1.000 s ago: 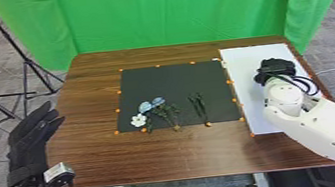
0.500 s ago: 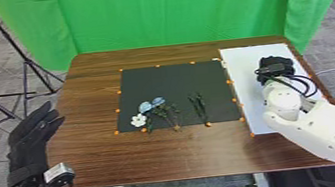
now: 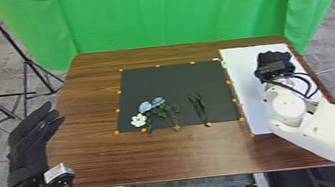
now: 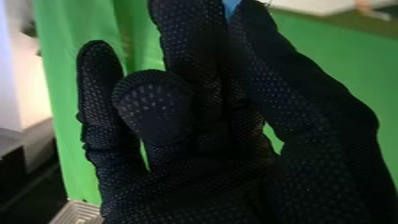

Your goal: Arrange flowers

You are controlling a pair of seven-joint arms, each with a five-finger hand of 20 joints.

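Plainly, the right hand (image 3: 273, 64) is over the white board (image 3: 244, 73), its fingers curled, thumb and forefinger pinched together. In the right wrist view a sliver of blue (image 4: 231, 6) peeks out by the fingertips; the hand seems to hold it. The left hand (image 3: 31, 146) waits beside the table (image 3: 153, 161), relaxed, gripping nothing.

On the black mat (image 3: 171, 81), near its near edge, lie the blue flowers (image 3: 151, 104) and the white flower (image 3: 138, 120), their stems crowded together; a separate pair of green stems (image 3: 200, 109) lies to their right.

The step in hand is probably lifting a picked blue flower off the board to take it to the black mat. To do it well, the hand should keep its pinch on the flower, carry it to the mat and lay it down gently, clear of the others, since tangled stems could drag a neighbour along.
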